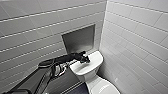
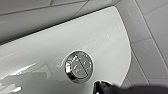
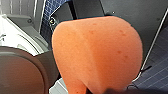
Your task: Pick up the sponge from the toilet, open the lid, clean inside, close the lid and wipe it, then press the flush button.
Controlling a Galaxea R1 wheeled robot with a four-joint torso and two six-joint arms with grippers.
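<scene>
Over the toilet tank [image 1: 93, 65], left gripper [image 1: 85, 59] at flush button [image 2: 79, 66]; I reckon only the press is left.
Button just off its tip; I can't tell its grip. Right gripper [image 3: 110, 91] clamped on sponge [image 3: 97, 52]; lid [image 1: 106, 87] looks down.

A back wall [image 1: 32, 30] and a side wall [image 1: 140, 37] are seen meeting in a corner, both covered in wide pale tiles laid in level rows with thin light joints. A square dull grey panel is on the back wall near that corner. Below, a dark floor [image 1: 80, 91] with a blue grid pattern is seen.
</scene>
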